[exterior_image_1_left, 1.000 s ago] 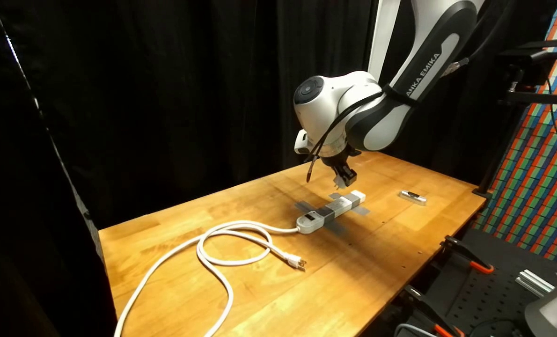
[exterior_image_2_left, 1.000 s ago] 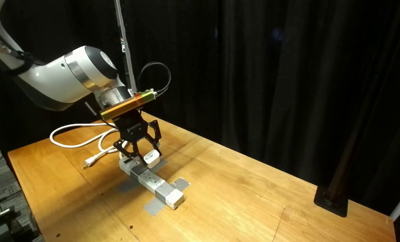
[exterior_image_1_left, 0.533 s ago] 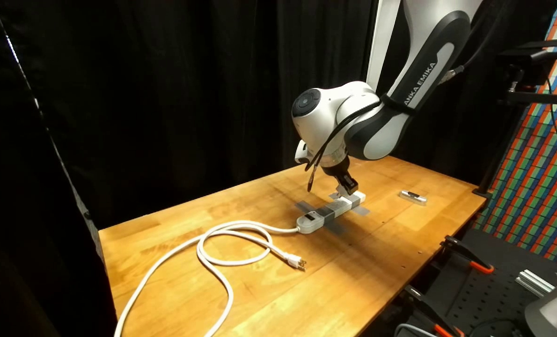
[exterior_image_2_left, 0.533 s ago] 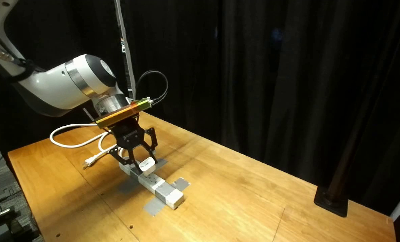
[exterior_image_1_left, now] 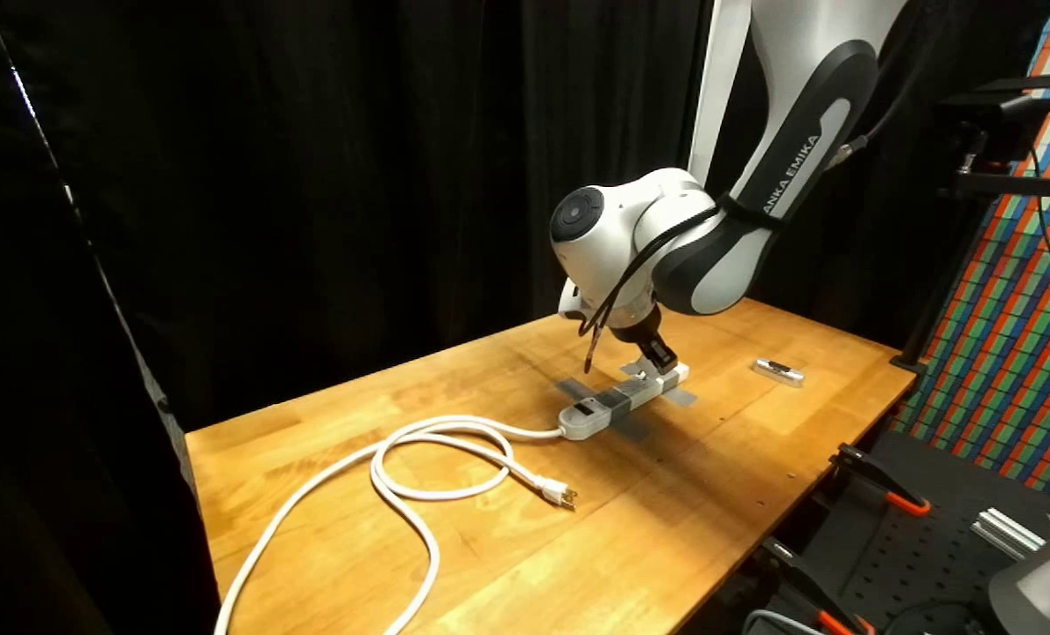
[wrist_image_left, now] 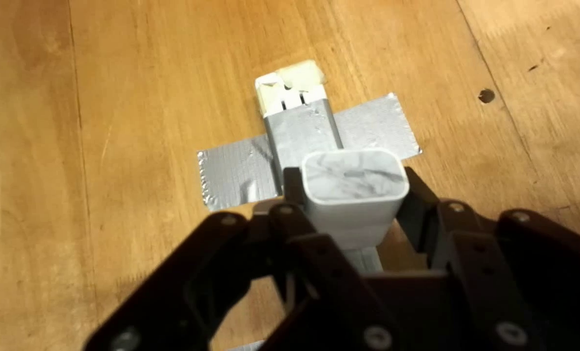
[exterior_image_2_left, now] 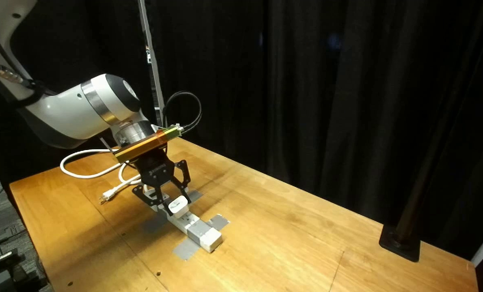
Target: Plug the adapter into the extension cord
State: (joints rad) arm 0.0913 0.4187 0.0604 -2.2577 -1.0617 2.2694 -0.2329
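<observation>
Pinching with the pincer (exterior_image_2_left: 179,207) the white adapter (wrist_image_left: 354,195) by two opposite sides, with a dark finger (wrist_image_left: 294,185) against each. Holding it over the middle stretch of the white extension cord (exterior_image_2_left: 184,222), between two bands of gray tape (wrist_image_left: 302,129), with its shiny face turned up in the wrist view. Partly hiding the dark sockets (exterior_image_2_left: 190,218) in an exterior view, and too close to the strip there to tell touching from just above. Carried, with the pincer, at the end of a white arm (exterior_image_1_left: 609,238) bent at the wrist. Down on the wooden table (exterior_image_1_left: 507,556), for the strip: fixed flat by that tape, with gray ends stuck to the wood along both long sides. Trailing from the rounded end a thick white cable (exterior_image_1_left: 446,496), looped on the wood in both exterior views beside a white plug (exterior_image_1_left: 553,489) with bare metal prongs, well apart from the pincer. Sharing the table, off to one side and apart from the strip, with a small silver-and-dark bar (exterior_image_1_left: 779,371). Backed by a black curtain (exterior_image_1_left: 313,194), and edged in an exterior view by two black-and-orange clamps (exterior_image_1_left: 882,481).
</observation>
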